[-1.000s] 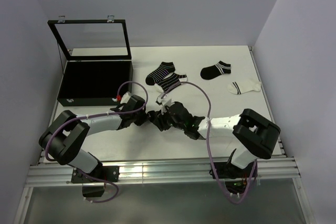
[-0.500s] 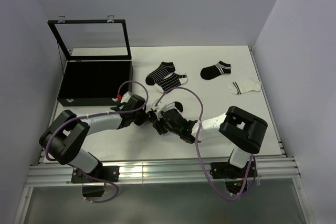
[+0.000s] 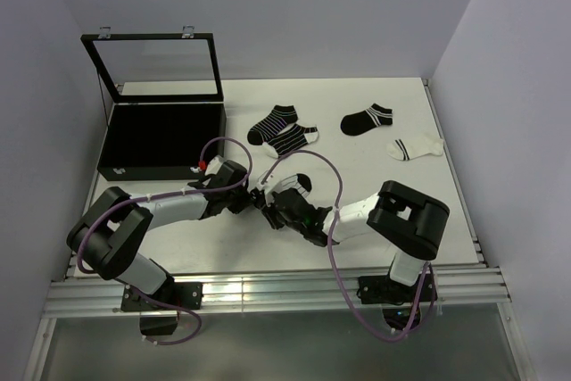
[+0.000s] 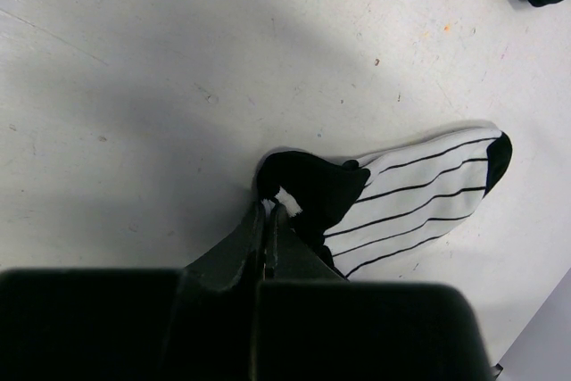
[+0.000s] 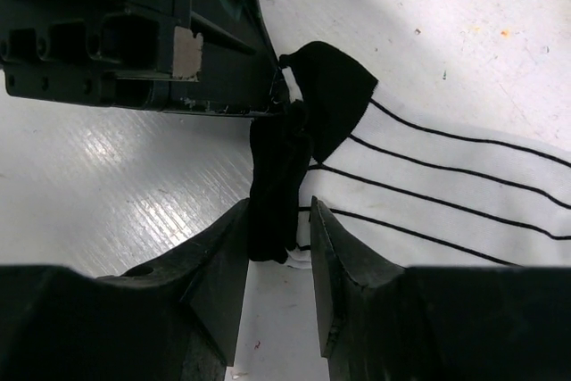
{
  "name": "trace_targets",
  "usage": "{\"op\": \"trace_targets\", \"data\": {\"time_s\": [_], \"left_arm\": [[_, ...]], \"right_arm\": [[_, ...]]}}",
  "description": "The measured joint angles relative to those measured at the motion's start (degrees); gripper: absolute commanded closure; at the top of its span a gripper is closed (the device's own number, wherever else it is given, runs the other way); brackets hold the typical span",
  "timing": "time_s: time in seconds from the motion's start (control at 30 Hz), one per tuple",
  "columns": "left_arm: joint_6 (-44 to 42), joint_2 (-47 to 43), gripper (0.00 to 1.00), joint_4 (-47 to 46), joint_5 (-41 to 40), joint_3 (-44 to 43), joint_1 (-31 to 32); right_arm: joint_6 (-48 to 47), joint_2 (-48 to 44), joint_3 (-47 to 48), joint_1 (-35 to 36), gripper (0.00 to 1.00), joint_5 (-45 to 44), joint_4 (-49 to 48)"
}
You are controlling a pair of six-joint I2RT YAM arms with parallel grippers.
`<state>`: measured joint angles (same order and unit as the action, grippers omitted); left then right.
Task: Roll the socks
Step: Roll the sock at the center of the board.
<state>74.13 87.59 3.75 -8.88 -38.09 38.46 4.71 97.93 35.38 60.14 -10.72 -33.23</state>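
Note:
A white sock with thin black stripes point(image 4: 419, 198) lies flat on the table, its black cuff point(image 5: 330, 95) folded over. My left gripper point(image 4: 270, 210) is shut on the cuff edge. In the right wrist view the left gripper point(image 5: 134, 33) fills the upper left. My right gripper point(image 5: 278, 207) is open, and a bunched black fold of the cuff lies between its fingers, against the left finger point(image 5: 227, 247). In the top view both grippers meet at the sock point(image 3: 300, 182), left gripper point(image 3: 253, 199) beside right gripper point(image 3: 271, 204).
A black-striped pair of socks point(image 3: 284, 129), a black sock point(image 3: 367, 120) and a white sock point(image 3: 415, 147) lie further back. An open black box point(image 3: 161, 136) with its raised lid point(image 3: 156, 64) stands at the left.
The right arm has moved down, and its jaws have narrowed around the black cuff fold. The left gripper has held still, shut.

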Motion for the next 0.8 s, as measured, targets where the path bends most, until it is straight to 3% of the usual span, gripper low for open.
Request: {"op": "trace_targets", "data": {"time_s": [0.27,0.5,0.77,0.8], "left_arm": [[0.0,0.0,1.00,0.0,0.0,0.0,0.0],[0.0,0.0,1.00,0.0,0.0,0.0,0.0],[0.0,0.0,1.00,0.0,0.0,0.0,0.0],[0.0,0.0,1.00,0.0,0.0,0.0,0.0]], "right_arm": [[0.4,0.0,1.0,0.0,0.59,-0.7,0.3],[1.5,0.1,3.0,0.0,0.66,-0.8,1.1],[3.0,3.3,3.7,0.0,0.66,-0.8,1.6],[3.1,3.3,3.8,0.0,0.70,-0.8,1.6]]}}
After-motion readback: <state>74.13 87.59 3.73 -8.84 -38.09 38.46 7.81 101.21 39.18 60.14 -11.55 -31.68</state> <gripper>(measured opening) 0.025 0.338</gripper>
